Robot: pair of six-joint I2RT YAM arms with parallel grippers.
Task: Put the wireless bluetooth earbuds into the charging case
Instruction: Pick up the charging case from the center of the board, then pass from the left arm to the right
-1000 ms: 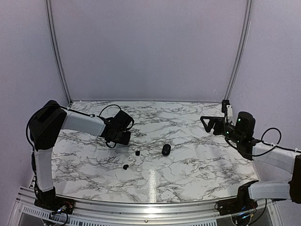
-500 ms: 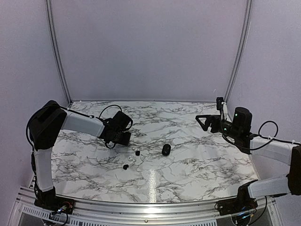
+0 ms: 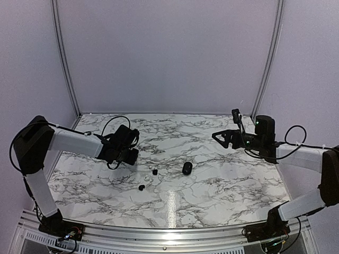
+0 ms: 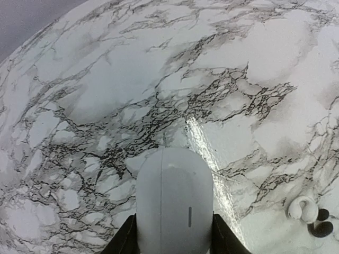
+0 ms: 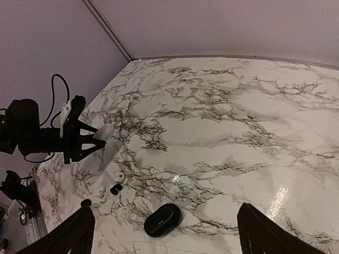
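**Both arms shift leftward; case and earbuds lie untouched on the marble**

Compared with a second ago, the left gripper [image 3: 131, 154] has drawn back toward the left edge of the overhead view. The right gripper [image 3: 218, 137] has reached further in from the right. Nothing on the table [image 3: 238, 180] has moved.

The charging case [image 3: 187, 168], a glossy black oval, lies closed just right of centre in the overhead view. One earbud [image 3: 154, 171] sits just to its left, apart from it. The second earbud [image 3: 142, 187] lies lower and further left.

The left gripper's fingers are closed partway against both sides of a white oval piece [image 4: 175, 201]. That piece fills the bottom centre of the left wrist view. The right gripper's fingers stand spread wide with nothing between them.

Hard to make out: the left fingers are cut off by the bottom edge of their wrist view. Small white bits [image 4: 302, 207] lie beside the earbuds, too small to tell what they are. The right fingers show only at the lower corners of their wrist view.
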